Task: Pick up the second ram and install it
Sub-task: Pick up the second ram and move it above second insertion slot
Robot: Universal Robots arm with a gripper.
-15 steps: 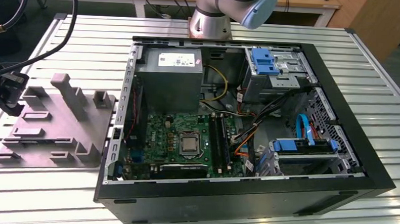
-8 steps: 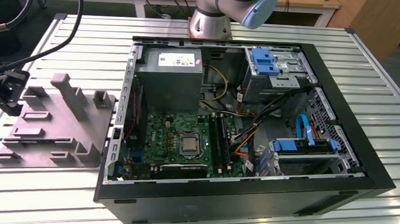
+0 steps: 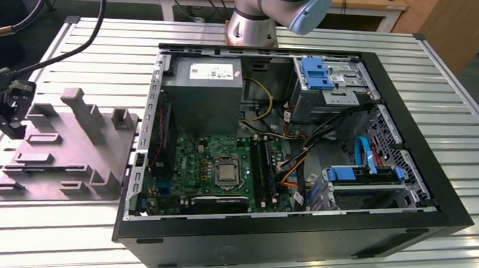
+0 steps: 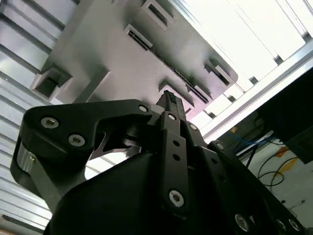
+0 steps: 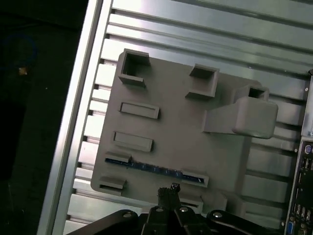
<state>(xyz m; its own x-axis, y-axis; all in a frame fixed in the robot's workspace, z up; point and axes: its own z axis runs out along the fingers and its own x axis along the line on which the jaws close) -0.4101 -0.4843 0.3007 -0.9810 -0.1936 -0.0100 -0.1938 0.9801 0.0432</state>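
The gripper had its fingers pressed together to one narrow point and pinched nothing. In the second wrist view the fingertips stood as a single dark blade with no gap between them.

Just beyond that point lay the second ram. It stood on its long edge in a slot of the grey holder plate, close to the tips but apart from them. Whether the tips touched the plate could not be told.

The first wrist view looked straight down on the stick's blue-green edge and on the plate's empty pockets and tall block farther from the tool. The exterior view showed the open computer case with its green motherboard and grey power-supply box, beside the plate and well away from the tool.

The plate lay on a slatted metal table. The table's side rail ran close to the plate's edge on one side of the tool, with dark floor past it. On the other side, the case's port panel stood near.
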